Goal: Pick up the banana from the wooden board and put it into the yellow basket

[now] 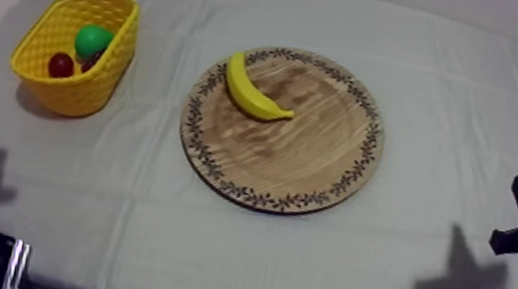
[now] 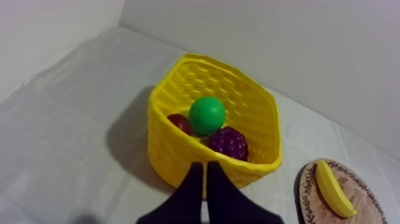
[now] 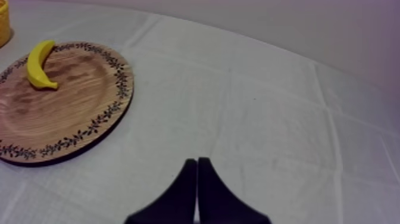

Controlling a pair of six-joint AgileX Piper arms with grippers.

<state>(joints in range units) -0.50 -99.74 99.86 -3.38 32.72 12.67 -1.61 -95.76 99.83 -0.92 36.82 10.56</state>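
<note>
1. Sitting on the basket side of the board, the banana [image 1: 256, 92] lies flat on its curve. One tip is close to the patterned rim and the other points toward the board's middle. Nothing is touching it, so the pick hasn't started.
2. Board [image 1: 307, 178] is flat on the cloth [image 1: 449, 77] around mid-table and bare apart from the banana. That leaves plenty of room for fingers to come down on either side of it.
3. Basket [image 1: 74, 94] stands upright off the board's left side, near it but not touching, with its mouth open upward. It already holds a green fruit [image 2: 207, 115], a small red fruit [image 2: 179, 123] and grapes [image 2: 228, 142]. They sit low inside, so I reckon the banana can just go in on top.
4. Left gripper [image 2: 205, 167] has its fingers pressed together into a narrow wedge, holding nothing. It points at the basket's near wall, and in the top view it's parked low at the left edge. Banana and basket are both on its side, so my guess is this arm does the job. It'd need to spread its fingers first.
5. Right gripper [image 3: 197, 162] is the same deal, closed on nothing. It sits over bare cloth with the board off to one side, well apart. Looks parked out of the way so the two arms don't tangle.
6. Progress-wise, I'd call it zero: reach, grab, carry and drop are all ahead.
</note>
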